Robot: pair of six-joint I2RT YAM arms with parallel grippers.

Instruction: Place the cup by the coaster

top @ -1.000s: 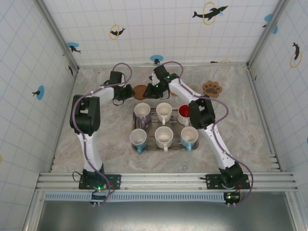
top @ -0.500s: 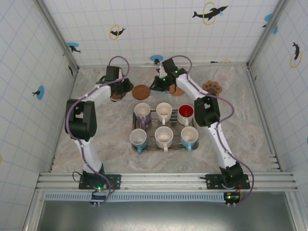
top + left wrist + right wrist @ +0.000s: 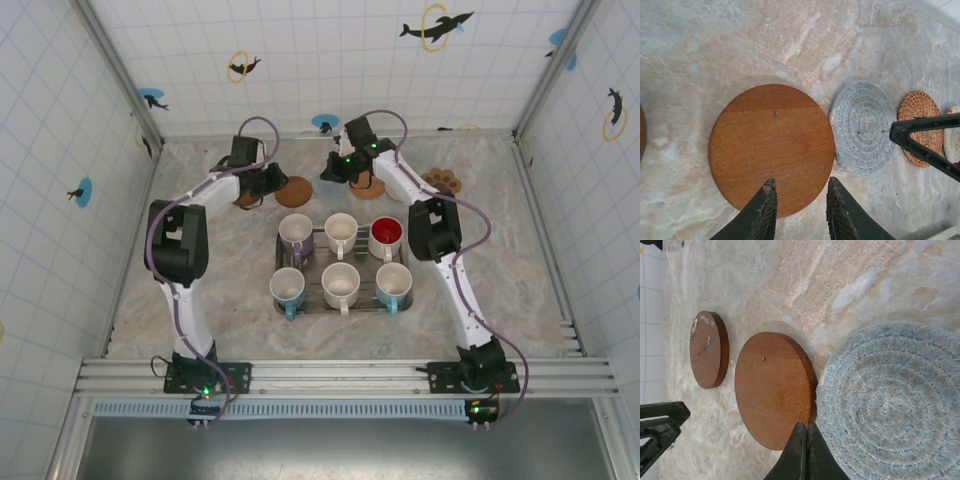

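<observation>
We see the left gripper (image 3: 801, 186) with its fingers a narrow gap apart and nothing between them. It hangs over the near edge of the round wooden coaster (image 3: 771, 150), whose surface shows through the gap. The right gripper (image 3: 805, 427) has its fingers pressed flat together and grips nothing. The tips point at the seam where the wooden coaster meets the grey knitted coaster (image 3: 885, 400); we cannot tell whether they touch the table or sit just above it.

The coasters lie in a row on the far part of the marble table (image 3: 200, 290). In the left wrist view the wooden coaster comes first, the grey knitted one just beside it, then a rattan coaster (image 3: 921, 125), and a pale one is cut off by the right edge. In the right wrist view a second wooden coaster (image 3: 710, 350) with worn pale marks lies apart from the first, on its other side. A paw-shaped coaster (image 3: 440, 181) sits further right in the top view.

Task thing — the six cups (image 3: 341, 282) all stand in the metal tray (image 3: 314, 308) at mid-table, two rows of three. They are well apart from both grippers and nearer the arm bases than the wooden coaster. In the back row we see one purple-sided, one white and one red inside; the front row has a white one between two with blue handles.
</observation>
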